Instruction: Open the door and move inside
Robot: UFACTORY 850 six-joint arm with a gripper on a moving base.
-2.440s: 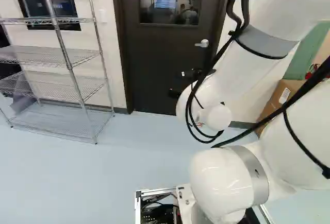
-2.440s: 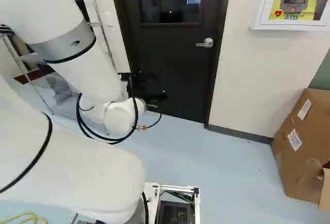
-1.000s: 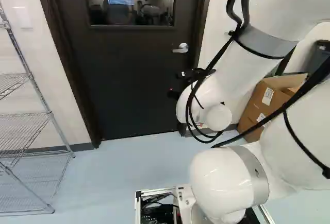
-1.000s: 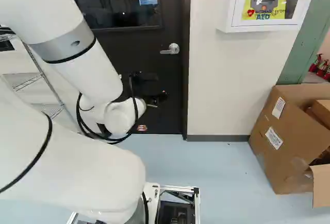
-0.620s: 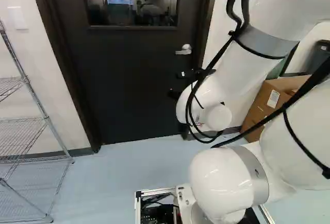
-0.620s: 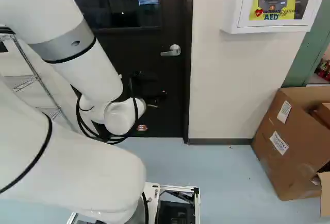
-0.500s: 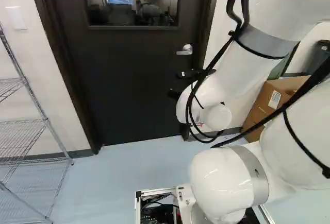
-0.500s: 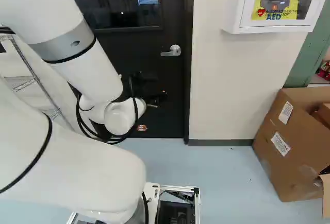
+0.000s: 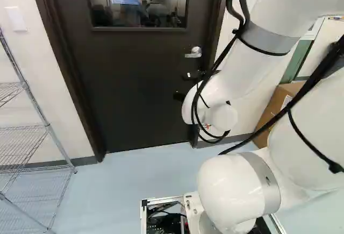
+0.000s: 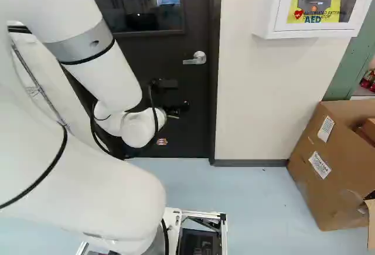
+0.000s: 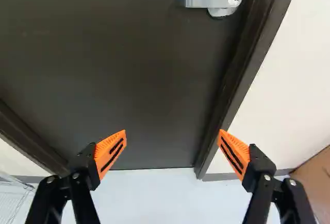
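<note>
At the left of the left base view, a wire rack (image 9: pixel 21 132) stands beside a dark door (image 9: pixel 123 83), which sits shut in its frame (image 9: pixel 64 78), its window (image 9: pixel 137 8) reflecting ceiling lights. Next along, near the frame's far side, comes the silver lever handle (image 9: pixel 194 52), set on the door above the level of the black gripper (image 10: pixel 177 109). From the wrist, the handle lies ahead of the gripper (image 11: pixel 172 134) and well apart from it, on the side of the finger nearer the cardboard box; the lever points back toward the rack's side. The jaws stand wide, their orange pads (image 11: pixel 111 152) facing each other across a broad gap, through which the door's lower part, the foot of the frame and a strip of pale floor (image 11: pixel 154 198) show. Right of the handle in the left base view, the white arm (image 9: pixel 250 72) bends above its lowest joint, its forearm slanting down and forward to a rounded wrist (image 9: pixel 207 107) before the door, black cables looped around it. Farther right, in the right base view, a white wall cabinet (image 10: pixel 266 17) holds a yellow-backed device (image 10: pixel 331 0), above the open cardboard box (image 10: pixel 319 173) on the floor.
</note>
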